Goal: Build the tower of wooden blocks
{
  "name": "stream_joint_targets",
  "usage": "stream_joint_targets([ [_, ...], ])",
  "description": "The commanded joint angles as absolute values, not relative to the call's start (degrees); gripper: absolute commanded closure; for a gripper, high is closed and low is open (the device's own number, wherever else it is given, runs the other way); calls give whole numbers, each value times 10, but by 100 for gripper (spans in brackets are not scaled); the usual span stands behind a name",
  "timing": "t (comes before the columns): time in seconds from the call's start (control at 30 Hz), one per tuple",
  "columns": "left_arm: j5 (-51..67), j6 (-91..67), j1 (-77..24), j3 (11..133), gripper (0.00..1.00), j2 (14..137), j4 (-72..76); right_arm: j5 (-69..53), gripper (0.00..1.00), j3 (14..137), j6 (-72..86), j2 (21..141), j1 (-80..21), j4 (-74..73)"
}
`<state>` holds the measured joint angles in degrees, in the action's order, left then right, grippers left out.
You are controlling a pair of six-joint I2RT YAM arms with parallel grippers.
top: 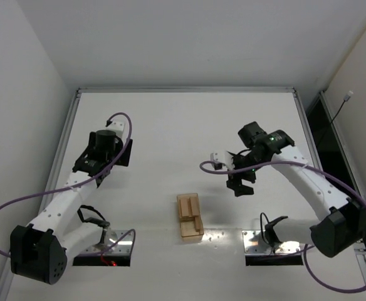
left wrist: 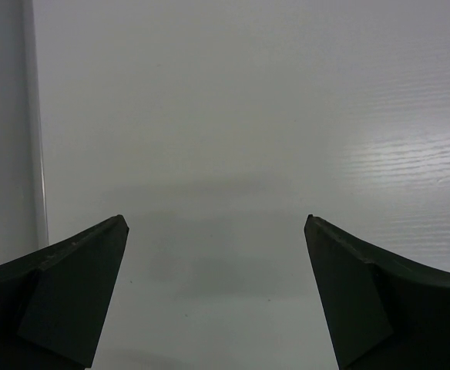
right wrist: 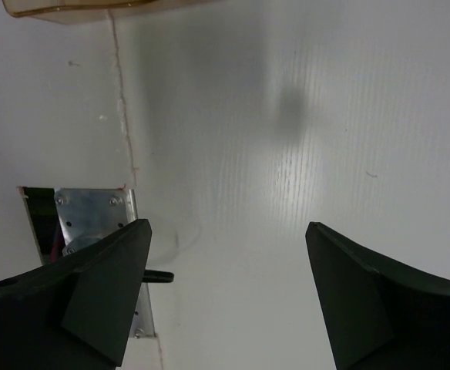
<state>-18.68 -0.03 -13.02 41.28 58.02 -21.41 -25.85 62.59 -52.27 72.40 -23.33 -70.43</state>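
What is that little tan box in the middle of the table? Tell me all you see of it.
A small rectangular tray, orange-tan and see-through like plastic, lying flat on the white table, centre front. Light wood blocks lie inside it. Nothing grips it; the open right gripper hangs to its right, apart.

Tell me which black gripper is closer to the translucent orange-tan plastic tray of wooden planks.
The right gripper, hovering just beyond the far-right corner of the translucent orange-tan plastic tray; the left gripper hangs far off to the left.
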Motion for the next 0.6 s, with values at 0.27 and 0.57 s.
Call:
stream_joint_targets([
  [0.27, -264, 1, -94, 418, 0, 577, -214, -306, 23, 641, -225, 801, -381, -526],
  [0.57, -295, -5, -83, 408, 0, 571, -209, -318, 38, 641, 9, 837, -412, -421],
])
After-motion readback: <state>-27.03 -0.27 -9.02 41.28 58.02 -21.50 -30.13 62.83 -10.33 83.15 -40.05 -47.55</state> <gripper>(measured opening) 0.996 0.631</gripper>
